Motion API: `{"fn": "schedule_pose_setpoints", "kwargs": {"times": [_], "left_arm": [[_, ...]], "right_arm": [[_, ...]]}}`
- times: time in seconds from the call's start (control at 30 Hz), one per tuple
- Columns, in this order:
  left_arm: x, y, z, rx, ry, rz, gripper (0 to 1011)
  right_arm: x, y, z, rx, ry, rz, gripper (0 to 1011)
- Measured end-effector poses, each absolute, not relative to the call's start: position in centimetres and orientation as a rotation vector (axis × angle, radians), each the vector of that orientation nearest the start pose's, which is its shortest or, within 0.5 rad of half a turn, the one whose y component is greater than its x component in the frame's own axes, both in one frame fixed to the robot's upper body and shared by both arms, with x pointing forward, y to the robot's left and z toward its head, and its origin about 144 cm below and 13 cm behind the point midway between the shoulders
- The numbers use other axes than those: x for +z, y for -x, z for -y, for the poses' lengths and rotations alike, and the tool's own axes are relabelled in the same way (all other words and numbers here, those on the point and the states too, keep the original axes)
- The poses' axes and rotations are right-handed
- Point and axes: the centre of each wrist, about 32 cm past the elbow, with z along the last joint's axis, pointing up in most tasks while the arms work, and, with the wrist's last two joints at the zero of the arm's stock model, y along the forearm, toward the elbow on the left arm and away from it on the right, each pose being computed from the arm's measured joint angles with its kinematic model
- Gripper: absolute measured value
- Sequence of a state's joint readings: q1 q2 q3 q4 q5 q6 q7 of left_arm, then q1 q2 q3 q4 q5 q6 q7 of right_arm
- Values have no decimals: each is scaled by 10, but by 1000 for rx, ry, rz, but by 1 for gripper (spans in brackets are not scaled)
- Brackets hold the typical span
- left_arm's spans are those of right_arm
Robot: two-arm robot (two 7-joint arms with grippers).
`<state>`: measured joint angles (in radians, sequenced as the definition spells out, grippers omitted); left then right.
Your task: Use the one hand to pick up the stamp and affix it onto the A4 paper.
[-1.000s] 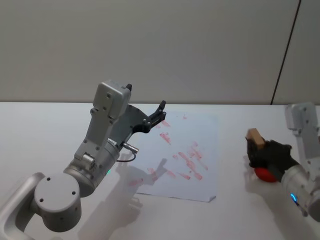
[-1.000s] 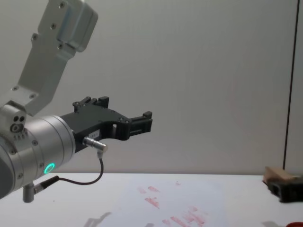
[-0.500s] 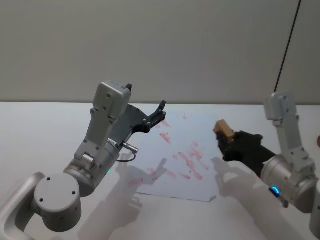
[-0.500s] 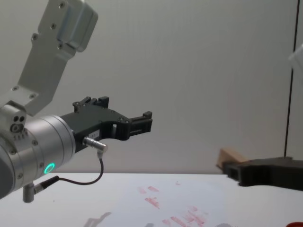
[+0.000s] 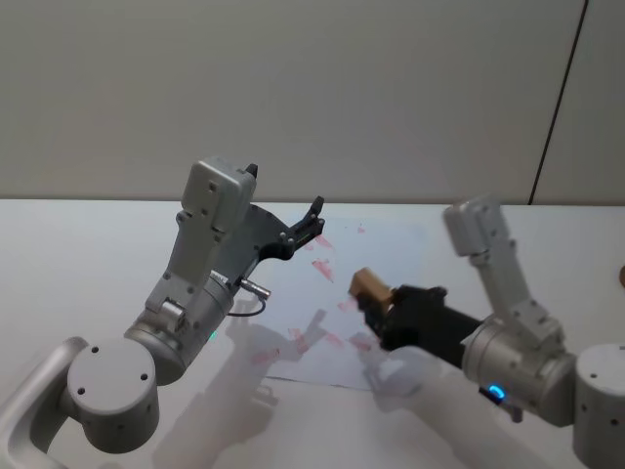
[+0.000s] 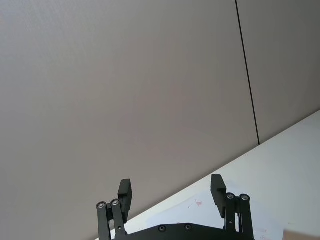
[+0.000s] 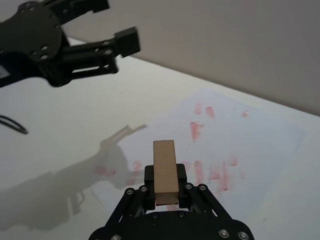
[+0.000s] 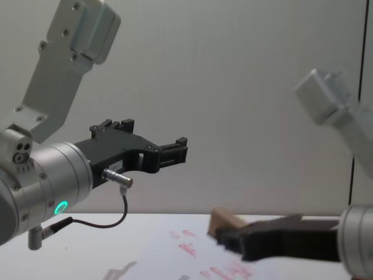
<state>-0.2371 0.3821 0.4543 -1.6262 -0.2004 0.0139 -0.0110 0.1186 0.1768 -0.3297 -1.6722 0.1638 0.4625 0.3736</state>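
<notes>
My right gripper (image 5: 376,305) is shut on the stamp (image 5: 368,285), a small tan wooden block, and holds it in the air over the A4 paper (image 5: 395,244). In the right wrist view the stamp (image 7: 165,171) stands between the black fingers above the A4 paper (image 7: 260,127), which carries scattered red-pink prints. From the chest view the stamp (image 8: 223,220) hangs just above the prints, with the right gripper (image 8: 230,236) to the right of it. My left gripper (image 5: 314,217) is raised over the sheet's far left corner, open and empty; its fingers (image 6: 125,190) stand wide apart.
The white table (image 5: 78,254) stretches around the sheet. The left arm's body (image 5: 210,264) rises over the table left of the paper and casts a shadow on the sheet's near left part.
My right gripper has carried the stamp leftward from beside the red object at the right to over the middle of the paper. The left arm has stayed still.
</notes>
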Motion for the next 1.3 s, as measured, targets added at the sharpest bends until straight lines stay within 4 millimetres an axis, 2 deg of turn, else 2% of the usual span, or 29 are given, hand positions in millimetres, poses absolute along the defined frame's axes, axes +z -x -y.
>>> {"fn": "schedule_pose_setpoints", "kwargs": {"times": [0.43,0.87,1.3], "left_arm": [[1204,-492,-198,1124,-61,268,1003],[1204,-492,-198,1124,-61,268,1003],[1204,-492,-198,1124,-61,268,1003]], "right_arm": [[1174,-475,151,-745,392,-210,221],[1158,-479,144,-768,481,-196,221],[1153,-484,140,-798,505,-198,221]]}}
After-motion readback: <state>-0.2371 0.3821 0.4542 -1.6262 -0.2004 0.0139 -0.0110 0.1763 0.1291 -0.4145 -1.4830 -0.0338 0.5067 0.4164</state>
